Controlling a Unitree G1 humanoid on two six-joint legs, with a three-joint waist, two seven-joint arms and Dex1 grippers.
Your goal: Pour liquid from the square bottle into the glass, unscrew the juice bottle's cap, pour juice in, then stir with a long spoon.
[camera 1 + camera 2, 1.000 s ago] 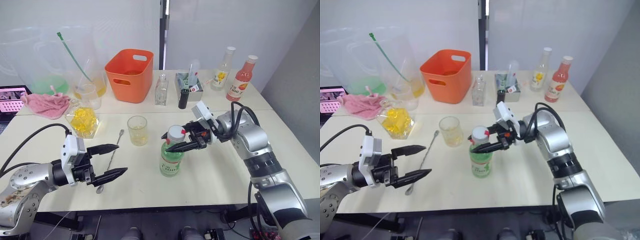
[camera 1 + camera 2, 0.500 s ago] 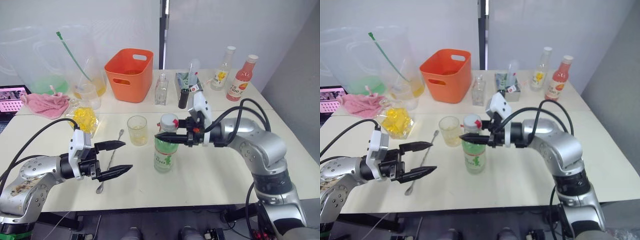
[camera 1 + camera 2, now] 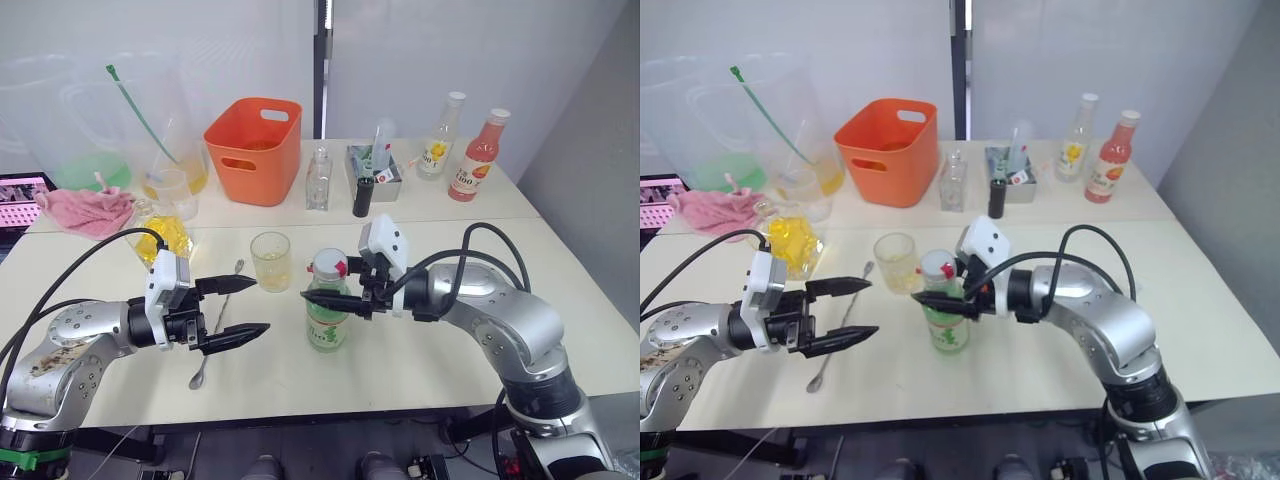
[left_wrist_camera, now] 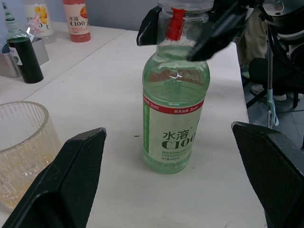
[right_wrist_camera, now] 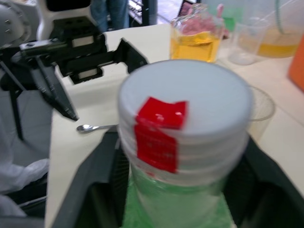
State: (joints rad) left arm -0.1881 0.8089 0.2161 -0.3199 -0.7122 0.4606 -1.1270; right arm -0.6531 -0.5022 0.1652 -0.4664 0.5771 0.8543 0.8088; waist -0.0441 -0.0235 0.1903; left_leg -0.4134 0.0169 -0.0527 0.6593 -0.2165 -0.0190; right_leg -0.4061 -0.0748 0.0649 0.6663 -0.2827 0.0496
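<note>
The juice bottle (image 3: 327,318), pale green with a "C1000" label, stands upright near the table's middle. Its white cap (image 5: 185,102) carries a red mark. My right gripper (image 3: 322,298) is opening around the juice bottle's neck just under the cap. The glass (image 3: 270,261) stands just left of the bottle and a little further back, with a little pale liquid in it. Left of the bottle, my left gripper (image 3: 240,308) is open, its fingers pointing at the bottle. Under it on the table lies the long spoon (image 3: 218,322). Further left and back stands the square bottle (image 3: 165,240) with yellow contents.
An orange basket (image 3: 253,150), a slim clear bottle (image 3: 318,180), a metal tin (image 3: 372,163) and a small black bottle (image 3: 362,196) stand at the back. A yellow-labelled bottle (image 3: 436,150) and a pink-red bottle (image 3: 470,158) stand back right. Pitchers, a plastic cup (image 3: 170,190) and a pink cloth (image 3: 85,210) are back left.
My right gripper has drawn the juice bottle leftward, closer to the glass. My left gripper has moved right, toward the bottle, and stays open.
</note>
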